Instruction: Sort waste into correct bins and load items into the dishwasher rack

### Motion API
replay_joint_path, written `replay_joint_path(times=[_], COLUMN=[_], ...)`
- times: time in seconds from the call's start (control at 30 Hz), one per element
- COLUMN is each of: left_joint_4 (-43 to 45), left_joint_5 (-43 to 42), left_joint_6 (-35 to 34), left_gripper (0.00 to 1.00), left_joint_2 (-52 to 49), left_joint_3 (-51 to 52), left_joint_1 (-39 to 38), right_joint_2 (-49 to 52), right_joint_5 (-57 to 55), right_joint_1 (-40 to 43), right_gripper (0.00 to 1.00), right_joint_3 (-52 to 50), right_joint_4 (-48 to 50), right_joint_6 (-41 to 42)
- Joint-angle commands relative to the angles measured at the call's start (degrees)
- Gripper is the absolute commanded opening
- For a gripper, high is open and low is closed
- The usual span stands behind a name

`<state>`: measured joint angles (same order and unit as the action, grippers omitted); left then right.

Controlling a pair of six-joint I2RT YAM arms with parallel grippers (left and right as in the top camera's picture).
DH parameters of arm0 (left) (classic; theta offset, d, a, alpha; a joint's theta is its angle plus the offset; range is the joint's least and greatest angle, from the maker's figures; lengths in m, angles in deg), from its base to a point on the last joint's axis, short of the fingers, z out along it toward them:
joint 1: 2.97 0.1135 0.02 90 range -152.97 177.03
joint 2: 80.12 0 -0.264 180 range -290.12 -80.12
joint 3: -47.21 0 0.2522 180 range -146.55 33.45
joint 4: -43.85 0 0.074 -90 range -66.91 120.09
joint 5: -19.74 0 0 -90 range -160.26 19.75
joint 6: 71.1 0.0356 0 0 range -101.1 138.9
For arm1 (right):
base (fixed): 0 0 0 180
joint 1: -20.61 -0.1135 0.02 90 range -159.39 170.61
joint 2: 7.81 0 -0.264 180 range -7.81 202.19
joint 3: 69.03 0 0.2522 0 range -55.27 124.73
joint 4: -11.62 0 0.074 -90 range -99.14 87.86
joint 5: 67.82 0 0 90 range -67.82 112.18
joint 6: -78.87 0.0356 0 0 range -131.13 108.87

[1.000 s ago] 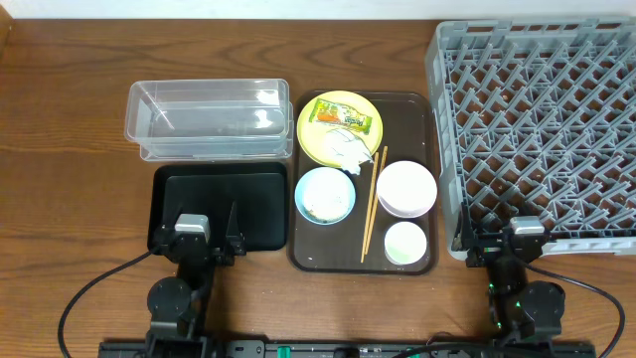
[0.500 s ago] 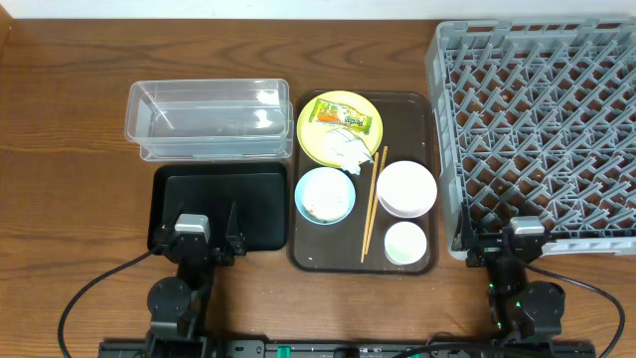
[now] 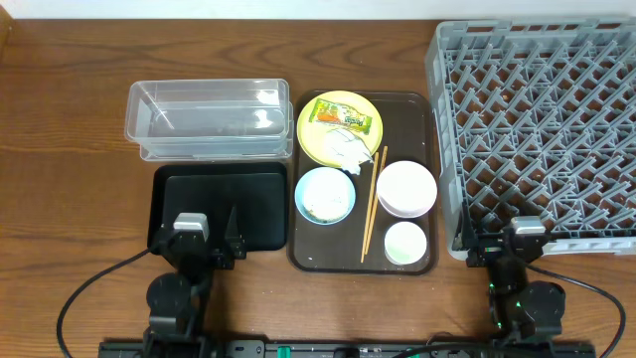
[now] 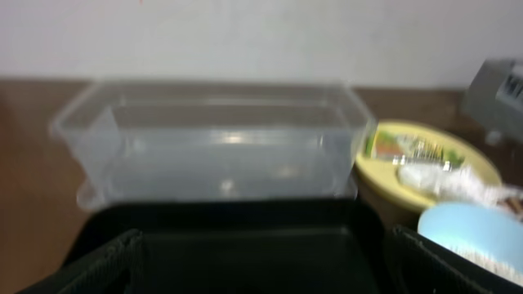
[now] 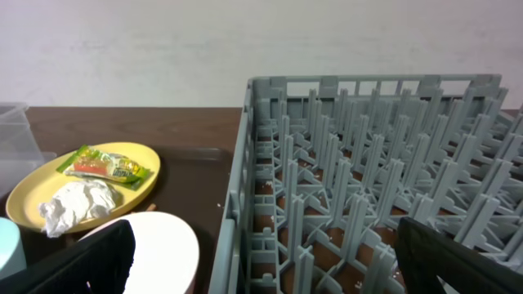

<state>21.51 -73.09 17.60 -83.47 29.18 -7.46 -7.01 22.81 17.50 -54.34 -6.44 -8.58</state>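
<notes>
Both stand wide and empty: the left end effector (image 4: 261, 255) over the near end of the black tray (image 4: 245, 237), facing the tub (image 4: 216, 139); the right end effector (image 5: 265, 257) at the near edge of the rack (image 5: 368, 82). That likely gives each side its own job, waste left, dishes right. Wrapper (image 3: 346, 115) and tissue (image 3: 345, 149) lie on the plate (image 3: 313, 134), between the two. Only overhead shows the cup (image 3: 405, 242) and chopsticks (image 3: 373, 204); the right wrist view alone shows the pegs (image 5: 327, 155) standing upright.
</notes>
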Motion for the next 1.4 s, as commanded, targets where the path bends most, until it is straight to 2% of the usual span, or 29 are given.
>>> replay_joint_path(times=[0.0,0.13,0.37,0.6,0.7,0.8,0.87,0.93,1.0,1.37], left_joint_4=[-3.08,-9.77,-21.77,-44.74,-49.70,-48.35,-44.02,-39.28,-34.99,-18.56], left_joint_5=[0.26,0.24,-1.73,-5.53,-6.45,-12.24,-14.47,-16.20,-16.20,-11.34], left_joint_6=[-1.14,-1.16,-1.14,-1.09,-1.16,-1.79,-2.75,-6.49,-9.25,-9.55], left_gripper=[0.93,0.94,0.94,0.93,0.94,0.93,0.93,0.94,0.94,0.93], left_joint_2=[-4.61,-14.40,-35.69,-55.36,-60.52,-62.58,-63.30,-64.22,-65.81,-81.55], left_joint_3=[-5.92,-14.93,-33.68,-54.29,-60.19,-61.48,-61.48,-61.51,-61.51,-66.23], left_joint_1=[0.46,0.46,0.46,0.46,0.46,0.46,0.46,0.46,0.00,-12.72], right_joint_2=[1.38,6.88,24.44,42.03,47.84,52.19,53.92,54.29,54.27,54.29], right_joint_5=[-1.36,-3.78,-4.70,-4.63,-4.66,-4.59,-3.98,-2.95,-2.05,-2.10], right_joint_1=[-0.61,-0.61,-0.61,-0.61,-0.61,-0.61,-0.61,-0.61,-0.61,-0.61], right_gripper=[0.99,0.99,0.99,0.99,0.99,0.99,0.99,0.99,0.99,0.99], right_joint_3=[4.31,10.71,24.83,39.71,44.76,48.30,49.62,49.79,49.79,49.79], right_joint_4=[-0.37,-4.68,-13.81,-28.22,-33.70,-36.92,-37.97,-37.92,-37.83,-37.53], right_joint_6=[0.85,0.83,0.83,0.81,0.81,0.81,0.81,0.83,0.55,0.13])
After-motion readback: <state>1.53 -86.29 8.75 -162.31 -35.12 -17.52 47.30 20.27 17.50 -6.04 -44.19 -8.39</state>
